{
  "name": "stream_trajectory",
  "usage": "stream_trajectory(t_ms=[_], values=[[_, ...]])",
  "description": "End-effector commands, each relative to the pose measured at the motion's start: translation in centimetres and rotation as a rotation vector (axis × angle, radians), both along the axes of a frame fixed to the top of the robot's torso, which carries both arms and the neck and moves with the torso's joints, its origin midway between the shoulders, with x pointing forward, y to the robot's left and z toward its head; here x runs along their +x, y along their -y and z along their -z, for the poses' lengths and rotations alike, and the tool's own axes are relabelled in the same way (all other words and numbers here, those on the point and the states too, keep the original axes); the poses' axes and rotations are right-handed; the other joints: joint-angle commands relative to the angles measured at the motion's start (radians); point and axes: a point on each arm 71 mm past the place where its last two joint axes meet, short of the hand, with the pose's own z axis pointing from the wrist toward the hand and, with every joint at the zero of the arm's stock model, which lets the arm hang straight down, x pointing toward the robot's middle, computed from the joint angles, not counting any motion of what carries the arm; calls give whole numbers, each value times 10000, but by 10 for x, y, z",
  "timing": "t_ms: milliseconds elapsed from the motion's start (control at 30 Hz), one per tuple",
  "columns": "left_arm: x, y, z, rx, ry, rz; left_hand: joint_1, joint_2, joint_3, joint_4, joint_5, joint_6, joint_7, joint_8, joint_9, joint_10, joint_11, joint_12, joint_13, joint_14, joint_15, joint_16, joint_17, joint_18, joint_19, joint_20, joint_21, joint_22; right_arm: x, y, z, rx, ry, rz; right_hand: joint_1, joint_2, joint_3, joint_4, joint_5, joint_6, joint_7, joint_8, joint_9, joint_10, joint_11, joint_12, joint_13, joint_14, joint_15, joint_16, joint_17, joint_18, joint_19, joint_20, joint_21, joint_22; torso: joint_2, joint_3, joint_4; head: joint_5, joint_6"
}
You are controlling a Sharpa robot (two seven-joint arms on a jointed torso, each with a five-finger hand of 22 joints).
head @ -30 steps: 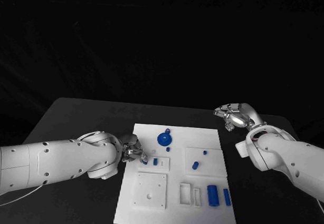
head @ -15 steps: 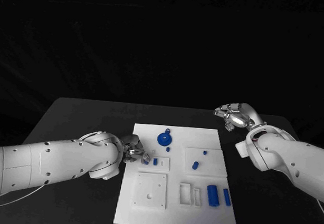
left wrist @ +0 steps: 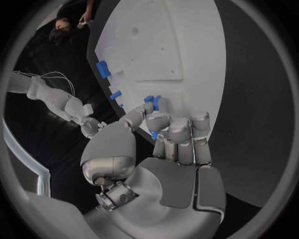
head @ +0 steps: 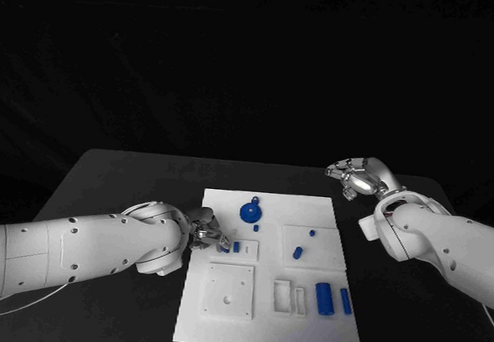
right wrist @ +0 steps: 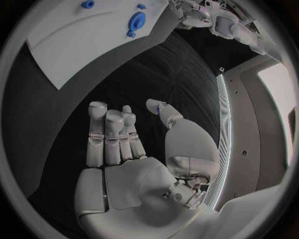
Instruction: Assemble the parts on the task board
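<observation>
Looking down from the head, the flat white task board [head: 275, 274] is lying in the middle of the black table [head: 130, 178]. The silver left hand [head: 208, 232] is reaching over the board's left edge, with its fingers bunched close to two small blue peg parts [head: 230, 247] in a little square block. The silver right hand [head: 357, 179] is waiting above the table, well apart from the board, with its fingers loosely open and nothing in them. A round blue disc part [head: 249, 212] is lying near the far end of the board. Two long blue bar parts [head: 331, 299] are lying near the right edge.

From the left wrist, the left hand [left wrist: 163, 149] is curling its fingers [left wrist: 179, 133] tight together. A bit of blue is showing at the fingertips, so it is probably pinching a small blue part [left wrist: 153, 134], but it is hard to be sure. One peg is standing just beyond.

From the right wrist, the right hand [right wrist: 127, 144] is spreading its fingers and holding nothing.

The tiny part could slip out or go in crooked, because the pinch is small and the fingers are hiding the hole. They could also bump the nearby peg.
</observation>
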Motion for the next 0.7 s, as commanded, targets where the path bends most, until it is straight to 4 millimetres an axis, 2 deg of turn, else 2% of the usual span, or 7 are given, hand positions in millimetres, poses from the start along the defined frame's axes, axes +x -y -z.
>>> stream_trajectory(t_ms=[33,433,700], values=[[-4,1,6,245,-289,221,271,169,54,-137,77,1634,-786,40,2,-208,-220,32,-14,202,-238,33,-17,53,-22,-1396,69,9,0,-1,0,-16,44,-119,-86,33,14,-24,69,-13,63,37,-15,-5,-58,54,-16,60,-40,63,-9,581,13,-73,-50,161,4,-1,-3,5,1],[-2,-3,5,372,-141,133,324,201,75,-202,189,1634,-790,57,-8,-212,-225,43,-31,204,-235,39,-19,55,-20,-1396,74,9,0,-1,0,-17,50,-117,-88,34,12,-25,70,-12,63,37,-15,-6,-58,57,-20,60,-40,64,-10,581,14,-73,-50,161,0,-1,0,1,21],[-2,-7,5,452,-148,68,324,232,76,-252,493,1644,-803,94,-19,-214,-240,73,-53,219,-229,62,-17,50,-7,-1390,84,7,0,-1,0,-18,51,-113,-90,36,11,-26,70,-12,63,37,-15,-6,-58,59,-23,61,-40,64,-10,581,15,-72,-51,161,3,-1,2,-12,16]])
